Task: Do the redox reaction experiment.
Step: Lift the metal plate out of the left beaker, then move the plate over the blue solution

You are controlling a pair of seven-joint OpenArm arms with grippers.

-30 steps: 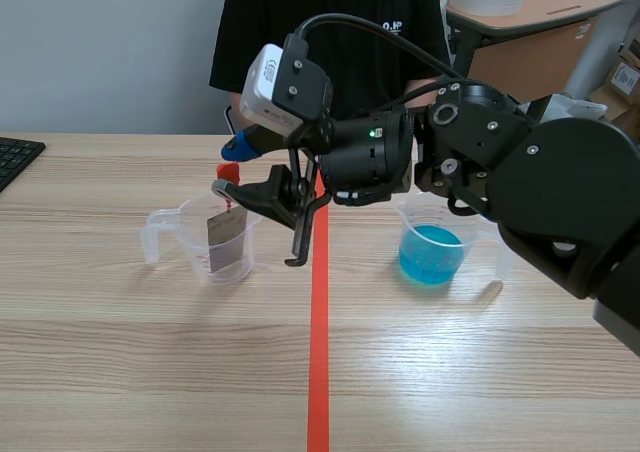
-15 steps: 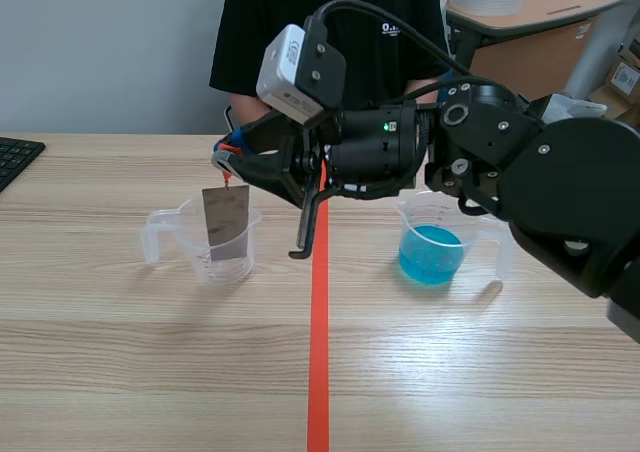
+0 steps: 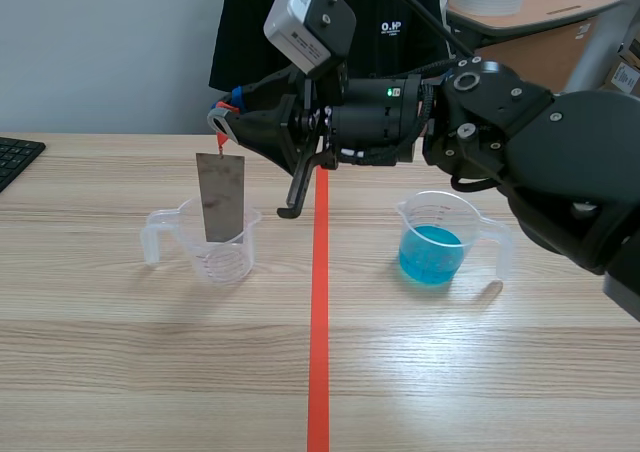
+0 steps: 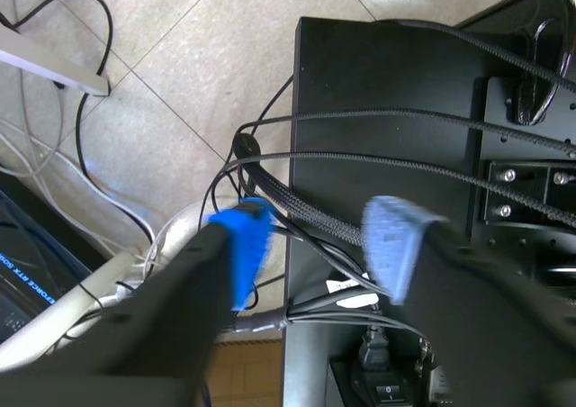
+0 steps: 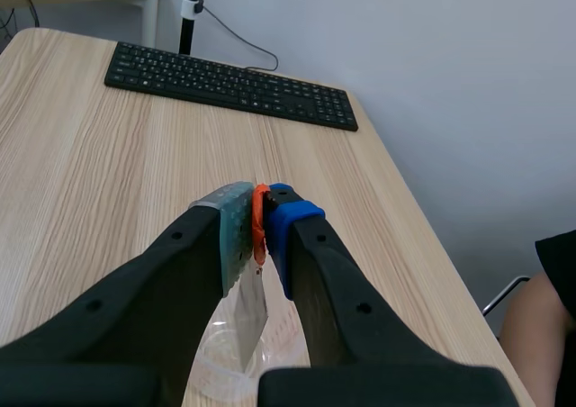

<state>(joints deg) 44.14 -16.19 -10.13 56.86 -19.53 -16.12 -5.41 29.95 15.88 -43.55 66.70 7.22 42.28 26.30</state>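
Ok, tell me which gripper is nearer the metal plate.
Right. The right gripper holds the metal plate by its red clip; the left gripper is off the table, over the floor.

Bright, even light casts soft shadows on the table [image 3: 120, 372].

grey plate [image 3: 220, 197] (red clip [image 5: 259, 216]) and blue liquid [image 3: 432, 254].

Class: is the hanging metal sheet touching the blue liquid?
Apart. The scene view shows the metal sheet hanging at the clear cup, with the blue liquid in a second cup across the orange-red line.
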